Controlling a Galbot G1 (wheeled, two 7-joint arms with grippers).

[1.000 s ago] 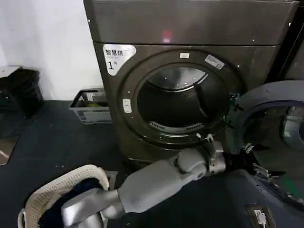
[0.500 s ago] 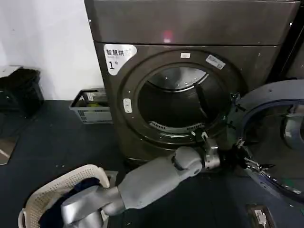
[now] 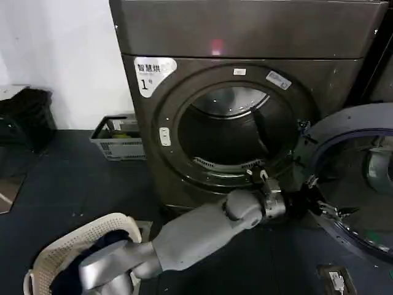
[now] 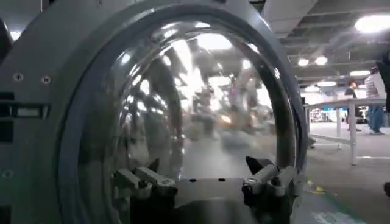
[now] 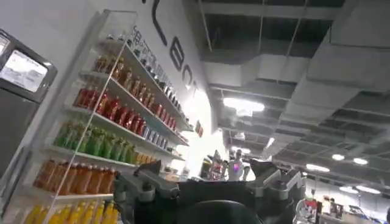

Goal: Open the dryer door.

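Chrome-ringed dryer door hangs wide open off the dryer, left gripper jaws spread wide right before its glass.

Beside me I saw a cream woven laundry basket holding dark clothes, and a grey plastic crate against the white wall.

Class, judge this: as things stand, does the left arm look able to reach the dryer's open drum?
Probably yes. The dryer door is swung wide to the right, the drum opening stands unblocked, and the left end effector sits open just below and beside it at the door's edge.
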